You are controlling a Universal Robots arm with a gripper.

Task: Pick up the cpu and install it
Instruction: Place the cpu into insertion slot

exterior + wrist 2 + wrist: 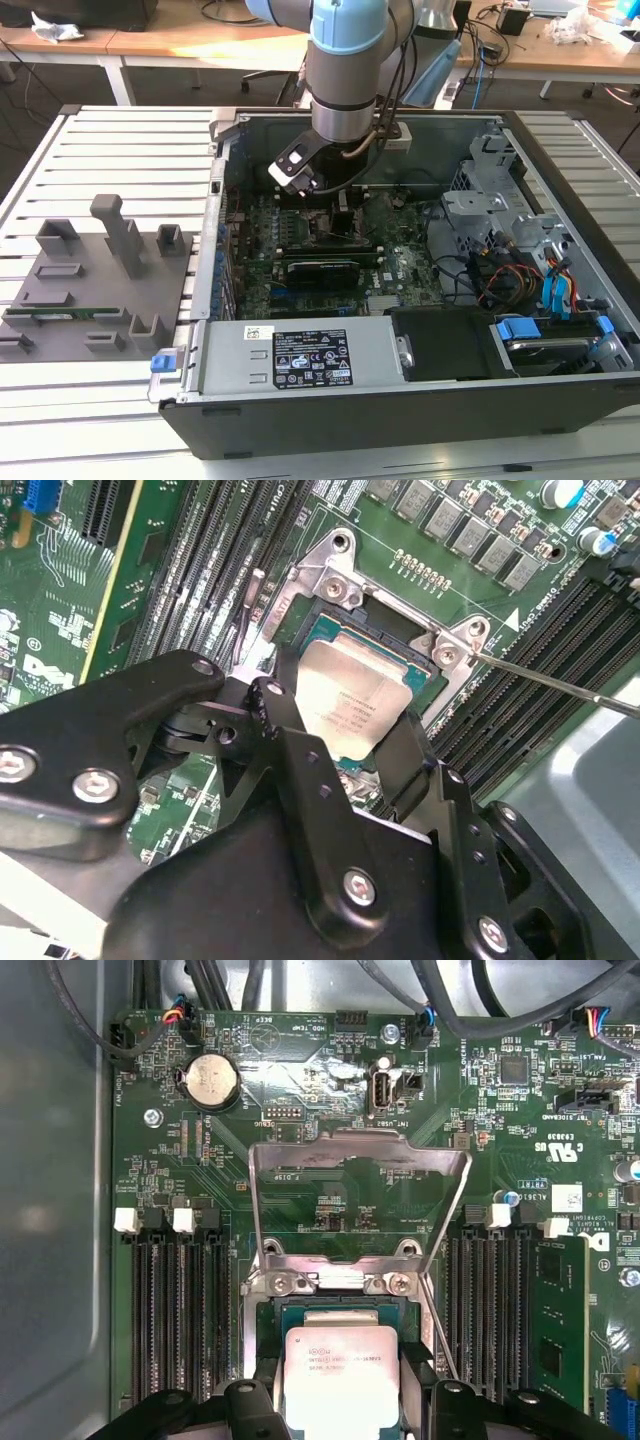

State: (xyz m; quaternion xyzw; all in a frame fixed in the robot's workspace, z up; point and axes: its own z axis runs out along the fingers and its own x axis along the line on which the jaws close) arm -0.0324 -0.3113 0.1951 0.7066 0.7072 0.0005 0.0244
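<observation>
**Pincer point(347, 718) part open around the cpu point(350, 695), low in the open socket point(335, 580)**

In the exterior view, starting from its left, a grey fixture block point(90, 290) sits on the slatted surface point(100, 140), well apart from the work. Next comes the open computer case point(400, 420), where the arm point(345, 70) reaches in over the motherboard point(400, 270) — a drive cage point(490, 200) crowds the exterior view's right. In both wrist views the black fingers point(290, 740) stand beside two opposite edges of the cpu point(340, 1370), silver top up, within the socket's frame; I cannot tell whether it is fully seated. The load plate point(360, 1148) stands tipped open beyond one free edge. The thin lever rod point(560, 685) lies out over the memory slots point(175, 1310) — these run close along both sides, leaving little room beside the fingers.
</observation>
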